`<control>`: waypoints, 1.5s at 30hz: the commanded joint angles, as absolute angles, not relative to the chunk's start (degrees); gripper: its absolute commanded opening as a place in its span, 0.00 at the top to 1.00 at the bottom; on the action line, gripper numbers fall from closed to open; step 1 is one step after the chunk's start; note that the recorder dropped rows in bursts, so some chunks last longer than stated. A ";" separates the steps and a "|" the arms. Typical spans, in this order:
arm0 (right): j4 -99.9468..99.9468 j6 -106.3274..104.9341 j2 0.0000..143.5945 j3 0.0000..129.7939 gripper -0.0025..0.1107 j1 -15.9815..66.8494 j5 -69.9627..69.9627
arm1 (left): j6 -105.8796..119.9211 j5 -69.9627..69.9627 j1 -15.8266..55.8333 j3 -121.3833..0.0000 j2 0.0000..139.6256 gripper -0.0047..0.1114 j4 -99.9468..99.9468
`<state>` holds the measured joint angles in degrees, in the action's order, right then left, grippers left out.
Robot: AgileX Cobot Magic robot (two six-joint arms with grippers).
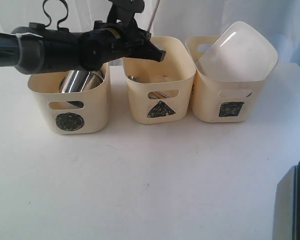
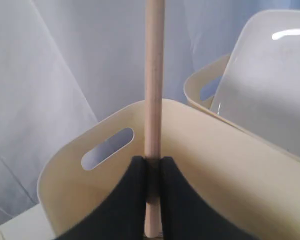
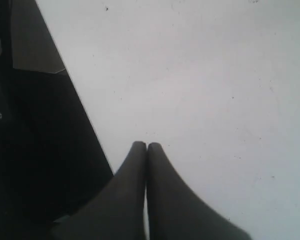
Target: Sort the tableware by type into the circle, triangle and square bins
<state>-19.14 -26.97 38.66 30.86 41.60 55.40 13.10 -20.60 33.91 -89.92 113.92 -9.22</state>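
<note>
Three cream bins stand in a row at the back of the table. The circle bin (image 1: 92, 107) holds shiny steel mugs (image 1: 80, 80). A little cutlery (image 1: 133, 77) shows inside the triangle bin (image 1: 140, 100). The large white square plate (image 1: 237, 50) leans in the square bin (image 1: 207, 102). My left gripper (image 1: 160, 54) hangs over the triangle bin (image 2: 90, 180), shut on a wooden chopstick (image 2: 154, 75) that stands between its jaws (image 2: 153, 162). The plate (image 2: 270, 90) shows beside it. My right gripper (image 3: 147, 146) is shut and empty above bare table.
The white table (image 1: 140, 180) stretches in front of the bins. A dark part of the right arm (image 1: 295, 205) sits at the table's front right corner. A pale curtain hangs behind the bins.
</note>
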 commanded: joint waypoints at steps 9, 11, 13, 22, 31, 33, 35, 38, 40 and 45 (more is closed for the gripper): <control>-17.03 -26.85 38.29 29.32 0.98 41.67 53.23 | 4.79 -21.68 33.86 -93.31 118.52 0.75 -9.51; -16.76 -26.85 38.29 29.32 0.98 41.67 53.23 | 3.36 -19.70 33.86 -93.31 118.52 0.61 -9.48; -16.76 -26.85 38.29 29.32 0.98 41.67 53.23 | 2.99 -17.18 33.86 -93.31 118.52 0.49 -9.48; -16.66 -26.74 38.29 29.32 0.98 41.67 53.23 | -1.18 -11.41 33.86 -93.31 117.75 0.48 -9.48; -15.70 -23.63 38.29 29.32 0.98 41.67 52.11 | 1.28 9.29 33.86 -93.31 109.54 0.96 -8.73; -15.56 -20.98 38.29 29.32 0.98 41.67 49.91 | 2.38 12.34 33.86 -92.50 106.84 0.96 -8.38; -15.56 -18.98 38.29 29.32 0.98 41.67 46.69 | 2.94 13.03 33.98 -90.83 103.85 0.96 -8.38; -15.56 -17.02 38.29 29.32 0.98 41.67 41.23 | 2.94 12.85 34.19 -85.78 98.36 0.96 -8.38; -15.56 -16.44 38.29 29.32 0.98 41.67 38.43 | 4.18 11.42 34.38 -80.88 93.98 0.96 -8.38; -15.71 -16.44 38.29 29.32 0.98 41.67 37.40 | 4.93 6.41 34.38 -65.24 81.45 0.96 -8.38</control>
